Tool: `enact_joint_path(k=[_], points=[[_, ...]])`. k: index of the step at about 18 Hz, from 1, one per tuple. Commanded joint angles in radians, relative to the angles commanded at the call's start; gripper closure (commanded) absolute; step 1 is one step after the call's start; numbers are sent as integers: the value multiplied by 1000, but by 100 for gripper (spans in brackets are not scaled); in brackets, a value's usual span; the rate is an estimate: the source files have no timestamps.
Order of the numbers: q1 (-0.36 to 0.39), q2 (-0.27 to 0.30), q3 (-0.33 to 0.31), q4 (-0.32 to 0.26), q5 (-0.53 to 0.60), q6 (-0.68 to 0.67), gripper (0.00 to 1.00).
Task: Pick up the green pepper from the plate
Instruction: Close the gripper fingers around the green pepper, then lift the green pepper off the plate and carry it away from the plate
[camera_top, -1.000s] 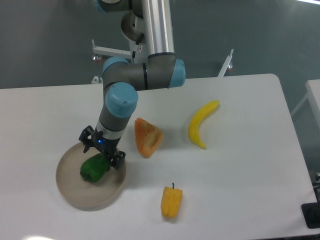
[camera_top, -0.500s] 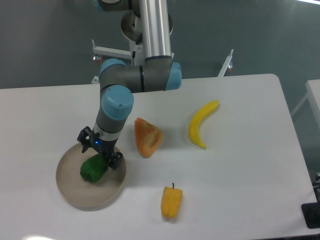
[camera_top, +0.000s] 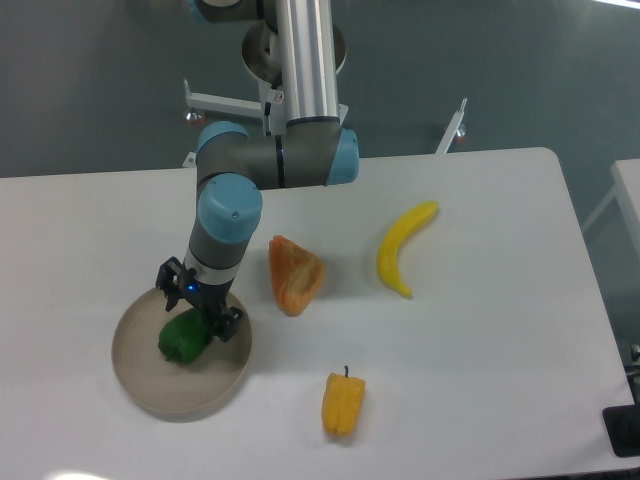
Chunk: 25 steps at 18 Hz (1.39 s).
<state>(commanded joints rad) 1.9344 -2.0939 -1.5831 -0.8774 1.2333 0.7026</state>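
Observation:
The green pepper (camera_top: 181, 338) lies on the round beige plate (camera_top: 150, 385) at the table's front left. My gripper (camera_top: 197, 313) reaches down over the pepper's upper right end, its black fingers straddling that end of the pepper. The fingers are visibly spread wide open. The pepper still rests on the plate.
An orange wedge-shaped item (camera_top: 294, 272) lies just right of the plate. A yellow banana (camera_top: 402, 246) sits further right, and a yellow pepper with a stem (camera_top: 343, 402) near the front edge. My arm's blue-grey links rise behind the plate.
The arm has shifted slightly left, and the gripper has come down a little over the pepper. The pepper has nudged a little left on the plate.

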Motion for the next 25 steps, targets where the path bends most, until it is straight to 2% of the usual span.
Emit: enact_joint_path(k=[2, 11, 17, 20, 25], points=[[2, 2, 0, 0, -2, 2, 63], [2, 11, 6, -2, -2, 2, 71], [23, 11, 77, -6, 3, 5, 71], [61, 17, 109, -8, 73, 8, 71], [135, 18, 159, -14, 83, 31, 71]])
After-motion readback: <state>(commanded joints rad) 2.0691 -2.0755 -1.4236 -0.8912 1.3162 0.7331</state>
